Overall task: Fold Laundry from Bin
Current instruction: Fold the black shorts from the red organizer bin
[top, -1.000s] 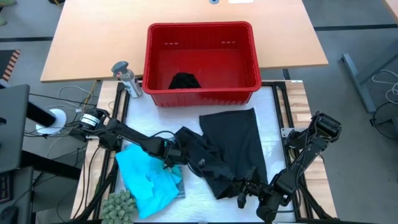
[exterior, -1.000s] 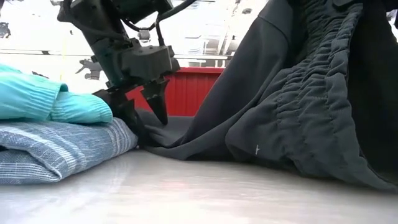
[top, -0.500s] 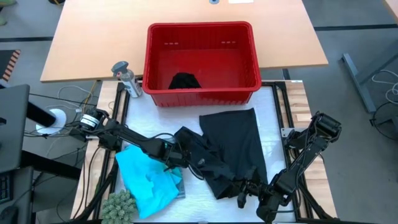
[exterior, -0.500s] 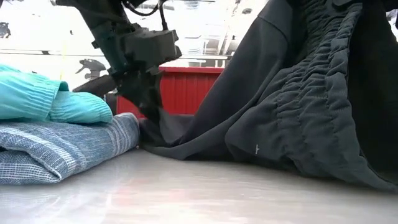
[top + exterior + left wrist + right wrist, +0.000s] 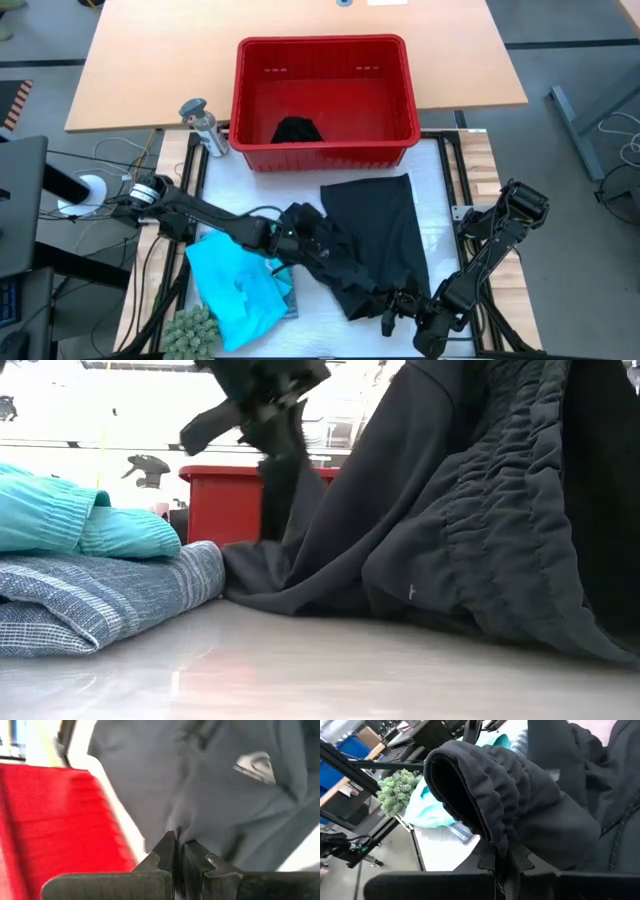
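Observation:
A black garment [image 5: 372,240] lies spread on the white table cover in front of the red bin [image 5: 325,60], which holds another black piece [image 5: 298,130]. My left gripper [image 5: 298,236] is shut on the garment's left side and shows raised in the low view [image 5: 276,422]. My right gripper [image 5: 396,306] is shut on the garment's gathered waistband near the table's near edge. To the left, a turquoise garment [image 5: 235,285] rests on a folded blue-grey striped one [image 5: 100,595]. My left gripper pinches a small bunched fold of the black cloth [image 5: 183,833] between its two fingers, at the garment's left side. The cloth hangs from the fingers in a raised peak [image 5: 285,480], and its lower part stays on the table. My right gripper pinches the black garment's gathered elastic waistband [image 5: 492,837] between its two fingers. The band arches up over the fingers and droops open beyond them. This end is lifted off the table, and cloth slopes down from it [image 5: 480,540] to the surface.
A small grey bottle [image 5: 203,125] stands left of the bin. A green fuzzy ball [image 5: 192,330] sits at the near left corner. Bare table cover [image 5: 320,670] shows in front of the clothes.
My left gripper has shut on the black garment's left side at table level, then risen, drawing that part of the cloth up into a peak. The rest of the garment and my right gripper have stayed put.

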Controlling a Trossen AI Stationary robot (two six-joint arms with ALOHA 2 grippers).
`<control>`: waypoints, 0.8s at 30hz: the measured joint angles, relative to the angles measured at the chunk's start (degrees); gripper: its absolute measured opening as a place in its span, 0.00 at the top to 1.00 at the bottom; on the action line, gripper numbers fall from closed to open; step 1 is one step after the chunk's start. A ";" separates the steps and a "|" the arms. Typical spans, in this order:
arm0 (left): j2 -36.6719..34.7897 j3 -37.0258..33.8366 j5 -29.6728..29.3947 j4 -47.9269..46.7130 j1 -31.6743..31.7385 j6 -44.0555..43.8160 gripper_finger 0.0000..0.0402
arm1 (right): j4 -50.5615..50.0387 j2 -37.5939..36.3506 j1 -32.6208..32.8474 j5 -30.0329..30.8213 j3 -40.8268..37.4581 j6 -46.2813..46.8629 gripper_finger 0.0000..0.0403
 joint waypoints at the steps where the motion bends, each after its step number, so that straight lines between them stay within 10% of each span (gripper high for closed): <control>1: 0.00 1.22 0.03 0.09 0.61 1.36 1.00 | 0.41 0.00 0.00 0.04 0.00 -0.01 0.92; 24: 1.13 9.00 20.24 13.99 18.52 28.12 1.00 | 2.63 0.00 7.23 10.28 3.63 0.24 0.92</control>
